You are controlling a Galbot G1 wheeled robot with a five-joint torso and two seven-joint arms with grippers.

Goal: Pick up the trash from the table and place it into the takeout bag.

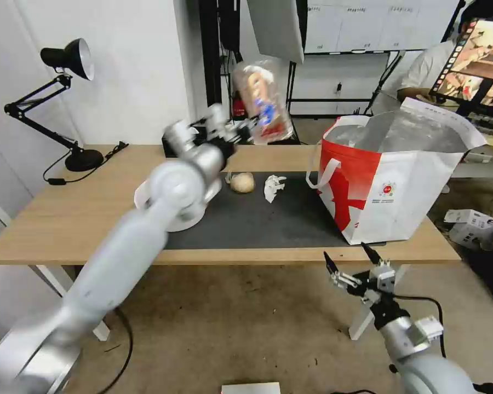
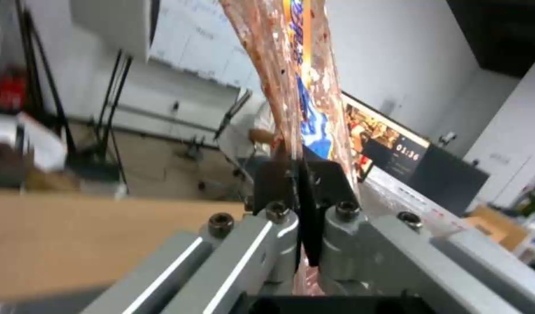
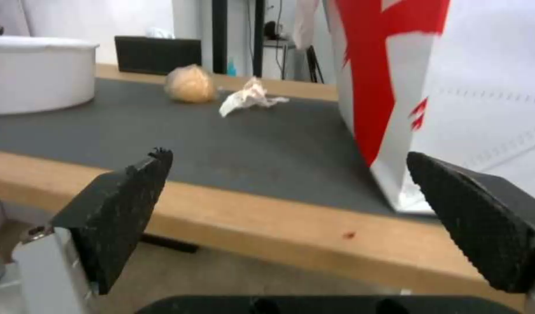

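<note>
Left gripper [image 1: 241, 130] clamped on clear rectangular plastic wrapper [image 1: 262, 101], left of red-and-white foil-lined takeout bag [image 1: 391, 189]; right gripper [image 1: 349, 262] wide open, empty, below bag.

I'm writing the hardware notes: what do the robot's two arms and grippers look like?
Both arms are smooth, rounded, silver-grey tubes. The right gripper has two black, pointed, textured fingers on a grey metal block, with a black cable. The left gripper has black fingers on grey metal bars with dark bolts.

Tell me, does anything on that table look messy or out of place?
Mostly leftovers: a crumpled tissue and a beige wrapped lump lie loose on the dark mat. Oddest is the smeared clear plastic wrapper, held upright above the table by the left gripper.
</note>
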